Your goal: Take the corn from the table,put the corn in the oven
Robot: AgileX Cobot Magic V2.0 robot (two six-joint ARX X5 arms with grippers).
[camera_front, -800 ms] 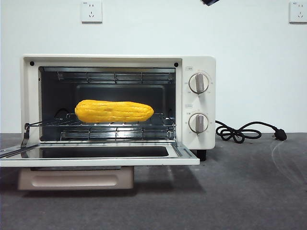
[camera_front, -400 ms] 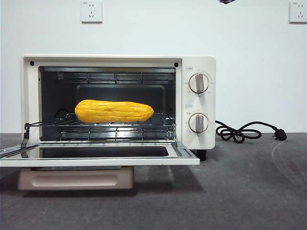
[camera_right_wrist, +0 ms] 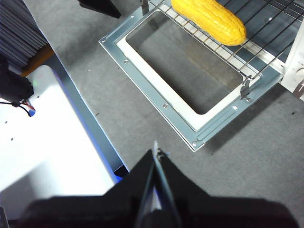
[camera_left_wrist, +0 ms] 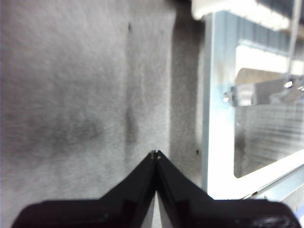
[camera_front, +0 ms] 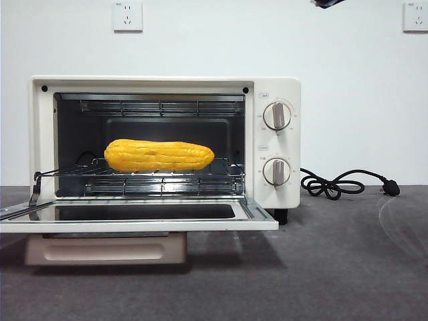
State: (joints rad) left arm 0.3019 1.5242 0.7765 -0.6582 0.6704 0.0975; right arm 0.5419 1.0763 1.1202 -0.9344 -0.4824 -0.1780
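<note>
Black tip [camera_front: 328,3] shifted right; corn [camera_front: 159,155] in oven [camera_front: 281,87] (door open).

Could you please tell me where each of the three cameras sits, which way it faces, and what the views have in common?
Front view: low, at table height, looking level into the open oven, corn on its rack; only a black arm tip at the top edge.
Left wrist view: looks down on the table beside the oven's lowered door; left gripper shut.
Right wrist view: high, looking down on door and corn; right gripper shut.
Shared: front and right wrist views both show the corn on the rack.
</note>
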